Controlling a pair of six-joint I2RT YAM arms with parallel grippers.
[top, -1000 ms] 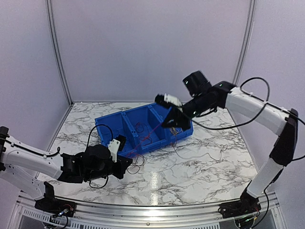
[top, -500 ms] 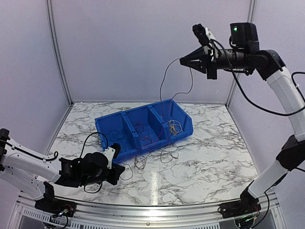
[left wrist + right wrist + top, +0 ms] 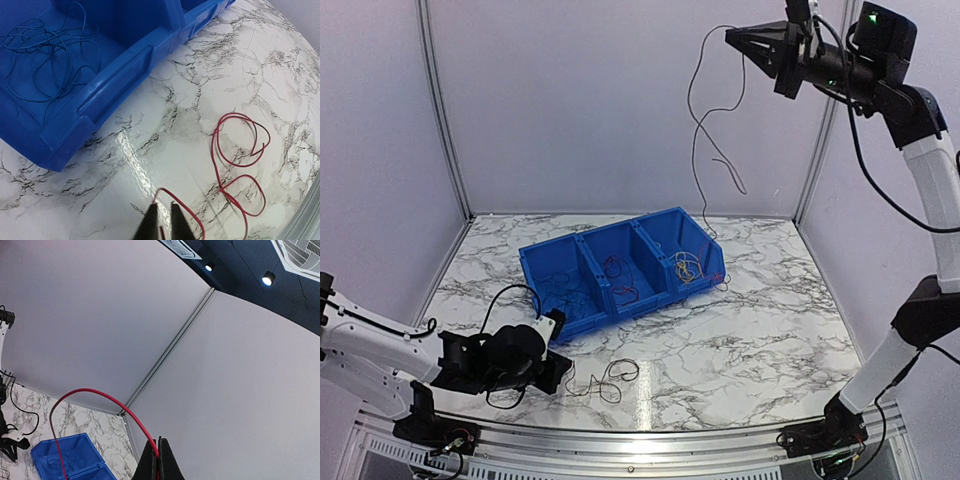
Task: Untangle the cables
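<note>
My right gripper (image 3: 732,36) is raised high at the back right, shut on a long red cable (image 3: 100,397). That cable (image 3: 697,130) hangs in curves down to the right end of the blue bin (image 3: 535,262). My left gripper (image 3: 162,216) is low over the table by the near edge, opening to let go of the end of another red cable (image 3: 240,150). This one lies in loose loops on the marble (image 3: 605,380), in front of the bin. Inside the bin, dark blue cables (image 3: 45,60) fill the left compartment, red ones (image 3: 620,282) the middle and yellow ones (image 3: 688,265) the right.
The bin's front wall (image 3: 115,85) stands close ahead and to the left of my left gripper. White walls enclose the marble table on three sides. A metal rail (image 3: 620,440) runs along the near edge. Black arm cables (image 3: 515,300) loop beside my left arm.
My right gripper has climbed further up and right, lifting its cable out of the bin. My left gripper has drawn back toward the near edge, and its red cable now lies slack.
</note>
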